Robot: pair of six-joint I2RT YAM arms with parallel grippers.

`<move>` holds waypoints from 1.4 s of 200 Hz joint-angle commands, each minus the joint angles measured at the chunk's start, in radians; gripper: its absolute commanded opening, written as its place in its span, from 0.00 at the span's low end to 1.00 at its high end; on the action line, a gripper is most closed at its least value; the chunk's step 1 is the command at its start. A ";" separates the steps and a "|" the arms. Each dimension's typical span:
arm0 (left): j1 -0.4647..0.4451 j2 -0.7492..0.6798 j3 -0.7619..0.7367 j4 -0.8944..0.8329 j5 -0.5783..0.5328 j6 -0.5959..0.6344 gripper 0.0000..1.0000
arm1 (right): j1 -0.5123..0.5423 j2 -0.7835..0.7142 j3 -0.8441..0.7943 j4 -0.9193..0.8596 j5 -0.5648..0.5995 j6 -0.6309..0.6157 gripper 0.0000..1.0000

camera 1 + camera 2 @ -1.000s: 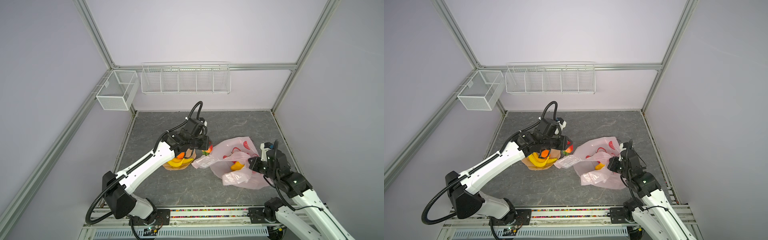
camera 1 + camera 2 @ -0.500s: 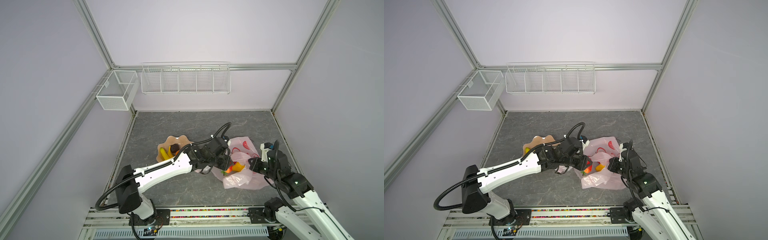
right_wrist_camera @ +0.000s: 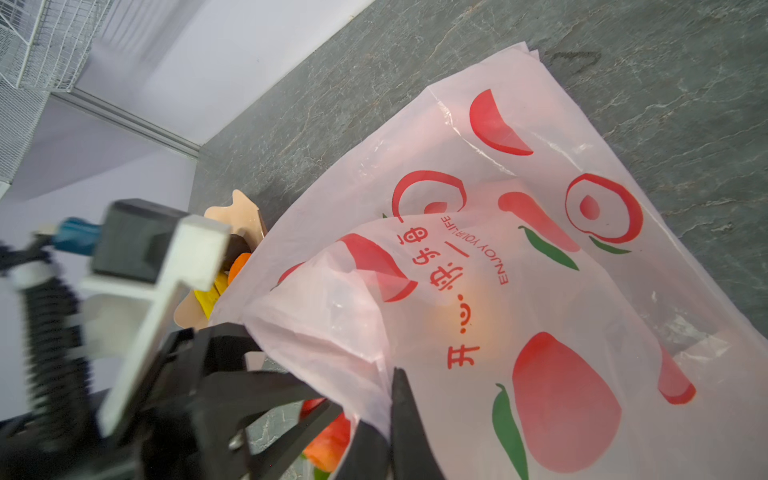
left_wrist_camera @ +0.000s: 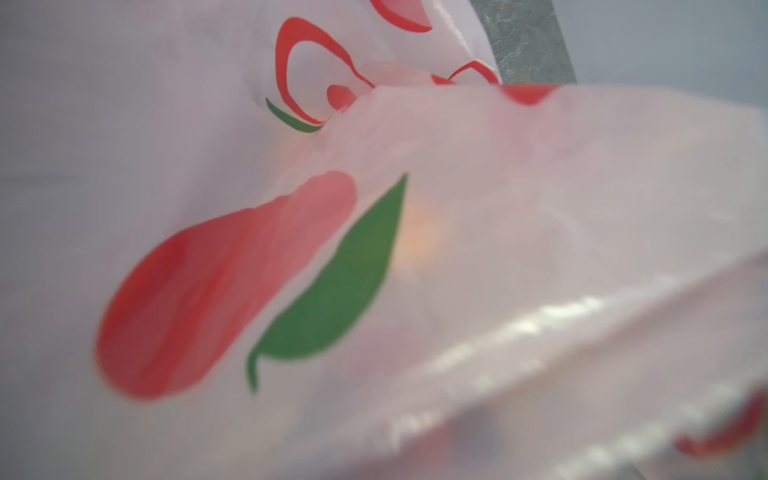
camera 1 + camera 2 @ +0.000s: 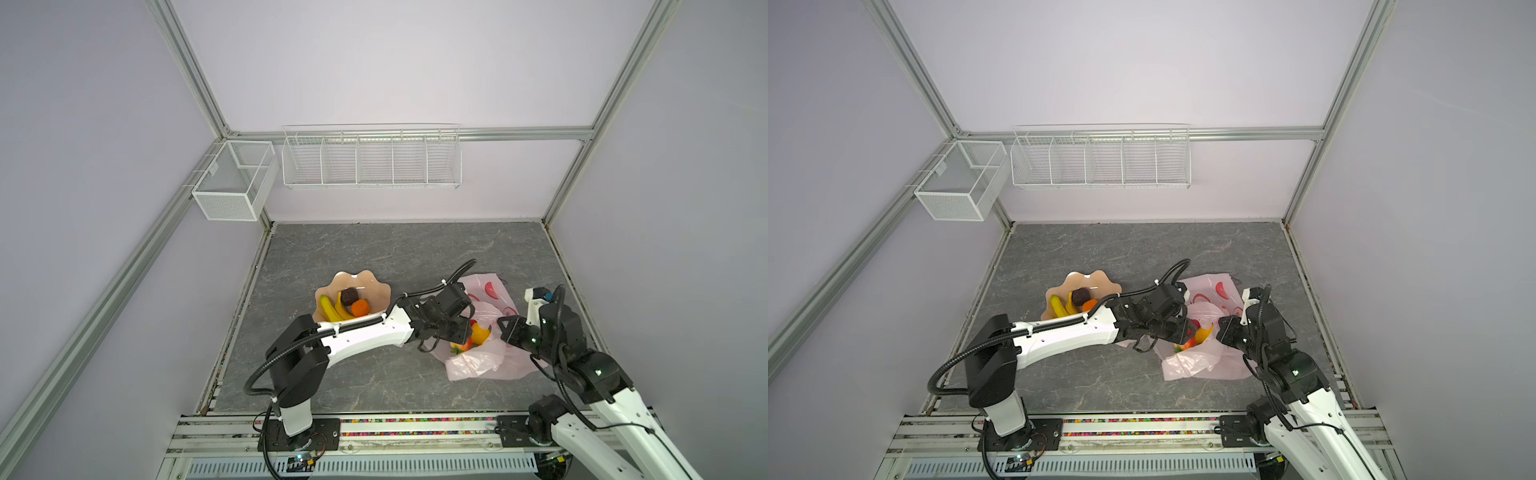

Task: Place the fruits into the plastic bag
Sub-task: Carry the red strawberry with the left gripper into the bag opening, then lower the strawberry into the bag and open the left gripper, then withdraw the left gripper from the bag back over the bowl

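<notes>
In both top views the crinkled, translucent pink plastic bag [image 5: 490, 368] [image 5: 1204, 365] lies lower right on the veined grey desk [image 5: 374, 249], with the left tool [image 5: 459, 338] clamped on a glossy red fruit [image 5: 462, 345] at its mouth. Left wrist view: the bag's blurred film [image 4: 540, 208] fills the frame. Right wrist view: the right tool [image 3: 392, 419], fingers together, nips the bag's thin rim.

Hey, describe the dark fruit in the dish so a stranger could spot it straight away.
On the grey table, find the peach-coloured scalloped dish left of the pink bag. The dark fruit sits near its middle, behind the orange one and beside the yellow bananas; it alone is purple-black.
</notes>
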 commanded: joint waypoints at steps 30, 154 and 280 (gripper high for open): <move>0.023 0.129 0.147 0.097 0.016 -0.100 0.14 | 0.015 -0.033 -0.075 0.061 -0.019 0.130 0.06; 0.056 0.050 0.069 0.113 0.080 -0.144 0.83 | 0.015 -0.047 -0.074 0.023 0.091 0.250 0.06; 0.172 -0.027 0.064 -0.260 -0.040 -0.030 0.83 | 0.019 0.032 0.012 -0.111 0.028 0.070 0.06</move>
